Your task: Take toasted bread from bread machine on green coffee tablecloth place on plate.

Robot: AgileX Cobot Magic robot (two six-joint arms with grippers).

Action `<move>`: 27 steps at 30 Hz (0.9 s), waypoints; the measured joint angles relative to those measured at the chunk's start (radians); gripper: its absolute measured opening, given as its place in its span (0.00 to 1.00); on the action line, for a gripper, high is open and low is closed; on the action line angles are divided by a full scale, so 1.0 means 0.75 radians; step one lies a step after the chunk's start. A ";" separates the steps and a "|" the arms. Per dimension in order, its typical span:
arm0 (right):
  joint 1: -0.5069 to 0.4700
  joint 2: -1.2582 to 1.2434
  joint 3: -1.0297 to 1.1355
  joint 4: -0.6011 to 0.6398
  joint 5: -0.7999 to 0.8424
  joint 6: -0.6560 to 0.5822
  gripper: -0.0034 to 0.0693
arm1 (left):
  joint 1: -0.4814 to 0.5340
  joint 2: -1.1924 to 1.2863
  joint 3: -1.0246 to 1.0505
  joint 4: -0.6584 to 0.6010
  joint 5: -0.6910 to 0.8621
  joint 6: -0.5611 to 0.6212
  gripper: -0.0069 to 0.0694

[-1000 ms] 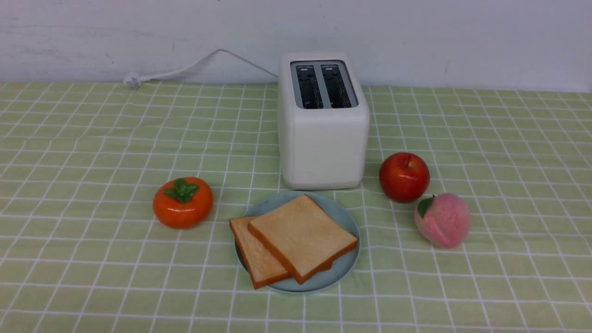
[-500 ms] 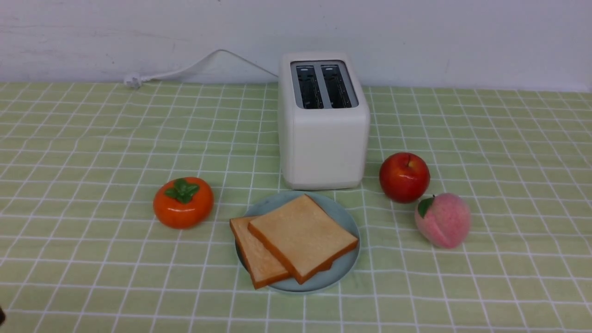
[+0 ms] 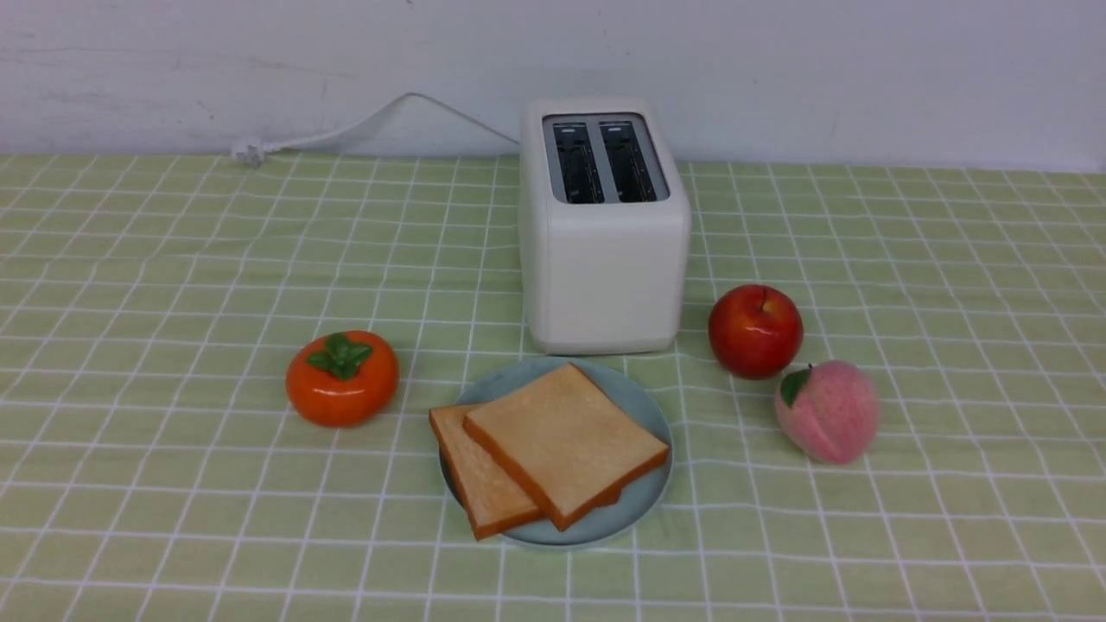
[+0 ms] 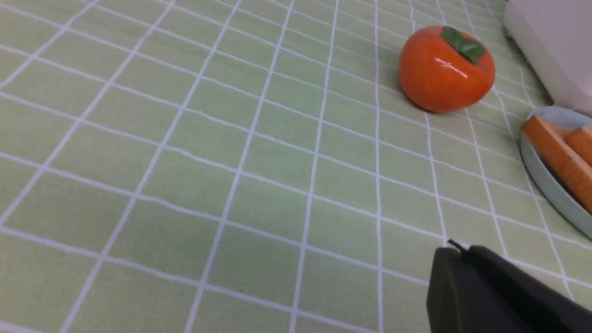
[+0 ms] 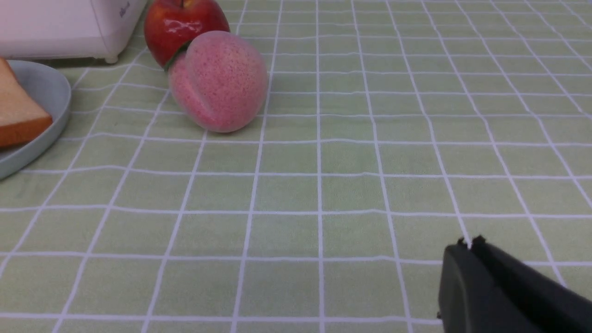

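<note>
Two slices of toasted bread point(image 3: 566, 442) lie overlapped on the pale blue-grey plate point(image 3: 644, 406), just in front of the white bread machine point(image 3: 605, 259), whose two slots stand empty. All rest on the green coffee tablecloth point(image 3: 173, 259). Neither arm shows in the front view. In the left wrist view my left gripper point(image 4: 458, 249) is shut and holds nothing, low over the cloth, with the plate's rim point(image 4: 545, 180) and a bread crust point(image 4: 555, 157) off to one side. My right gripper point(image 5: 469, 243) is shut and empty too, away from the plate point(image 5: 41, 88) and bread point(image 5: 16, 115).
An orange persimmon point(image 3: 342, 377) sits left of the plate. A red apple point(image 3: 755, 330) and a pink peach point(image 3: 827, 411) sit to its right. The toaster's white cord point(image 3: 363, 121) runs along the back wall to the left.
A dark bit of the left arm showed at the lower left edge half a second ago and has left the front view. Bread, plate and fruit have not moved.
</note>
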 joint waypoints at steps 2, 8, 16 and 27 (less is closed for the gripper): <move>0.000 0.000 0.000 0.000 0.001 0.000 0.05 | 0.000 0.000 0.000 -0.003 0.000 0.026 0.07; 0.000 0.000 0.000 0.000 0.001 0.000 0.05 | 0.000 0.000 0.000 -0.004 0.000 0.136 0.07; 0.000 0.000 0.000 0.000 0.001 0.001 0.06 | 0.000 0.000 0.000 -0.006 0.000 0.124 0.07; 0.000 0.000 0.000 0.000 0.001 0.001 0.08 | 0.000 0.000 0.000 -0.006 -0.005 0.123 0.07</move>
